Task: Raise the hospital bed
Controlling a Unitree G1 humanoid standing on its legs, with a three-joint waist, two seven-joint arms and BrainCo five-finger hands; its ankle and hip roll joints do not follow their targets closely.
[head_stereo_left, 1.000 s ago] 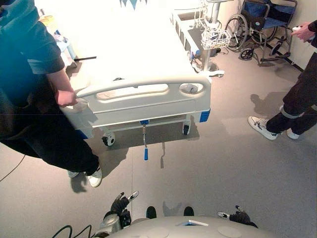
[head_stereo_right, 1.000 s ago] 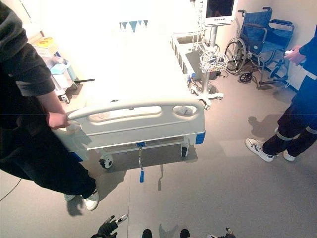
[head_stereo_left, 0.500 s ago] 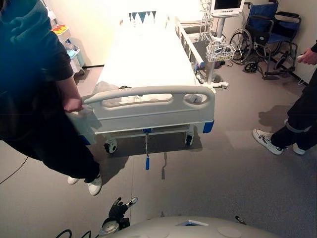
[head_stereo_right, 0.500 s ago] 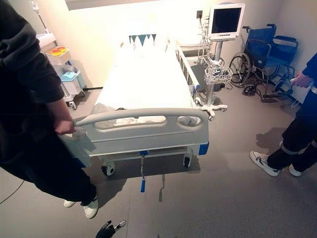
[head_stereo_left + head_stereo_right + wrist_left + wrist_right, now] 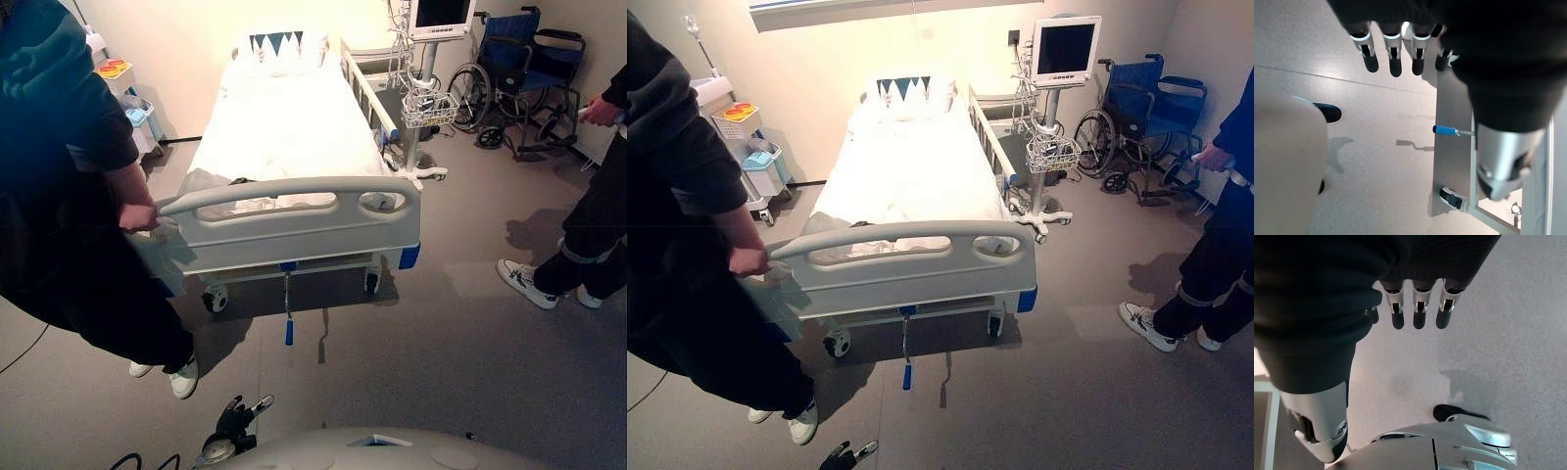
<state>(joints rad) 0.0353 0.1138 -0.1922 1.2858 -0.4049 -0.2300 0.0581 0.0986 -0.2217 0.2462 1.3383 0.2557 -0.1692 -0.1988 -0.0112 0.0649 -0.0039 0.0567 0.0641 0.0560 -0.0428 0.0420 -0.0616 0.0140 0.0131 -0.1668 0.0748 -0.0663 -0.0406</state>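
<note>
The hospital bed (image 5: 921,186) stood on the floor (image 5: 460,343) well ahead of both hands, its white footboard (image 5: 294,220) facing them and a blue-tipped crank handle (image 5: 288,318) hanging beneath it. The left hand (image 5: 235,421) hung low, well short of the crank, fingers (image 5: 1393,51) straight and relaxed, holding nothing. The right hand (image 5: 1415,303) likewise hung over bare floor, fingers straight and empty. A person (image 5: 69,196) beyond the left hand gripped the footboard's corner; another person (image 5: 588,225) stood off past the right hand, near a wheelchair (image 5: 1151,113).
</note>
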